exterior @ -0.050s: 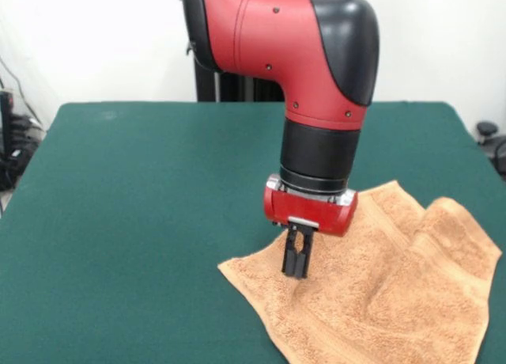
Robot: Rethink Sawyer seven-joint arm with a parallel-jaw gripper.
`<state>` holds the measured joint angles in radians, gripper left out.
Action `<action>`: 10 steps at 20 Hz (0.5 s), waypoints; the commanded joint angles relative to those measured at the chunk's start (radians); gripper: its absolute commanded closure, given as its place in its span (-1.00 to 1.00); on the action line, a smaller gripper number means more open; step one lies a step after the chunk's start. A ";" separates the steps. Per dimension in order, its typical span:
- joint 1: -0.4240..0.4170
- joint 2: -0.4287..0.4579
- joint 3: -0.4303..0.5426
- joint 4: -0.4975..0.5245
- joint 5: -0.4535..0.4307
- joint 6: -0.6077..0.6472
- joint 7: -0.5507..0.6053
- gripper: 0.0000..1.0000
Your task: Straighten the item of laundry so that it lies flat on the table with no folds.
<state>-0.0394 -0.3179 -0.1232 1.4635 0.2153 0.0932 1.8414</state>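
The orange-tan towel (379, 285) lies at the near right of the dark green table (142, 190), running off the bottom edge of the front view. Its right side is folded over in ridges, and a crease runs through its middle. My gripper (296, 267) comes down at a slant onto the towel's left part, near its left corner. The black fingers (289, 257) stand close together with their tips pressed into the cloth. Whether they pinch the cloth cannot be seen.
The red and black arm (300, 55) fills the upper middle of the view. Cables and dark equipment sit off the table's left edge (12, 142), and a dark object (489, 134) stands beyond the right edge.
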 commanded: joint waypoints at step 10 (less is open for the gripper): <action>-0.001 0.081 0.125 -0.051 -0.059 0.009 0.073 1.00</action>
<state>-0.0402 -0.2849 -0.1201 1.4319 0.2083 0.0934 1.8414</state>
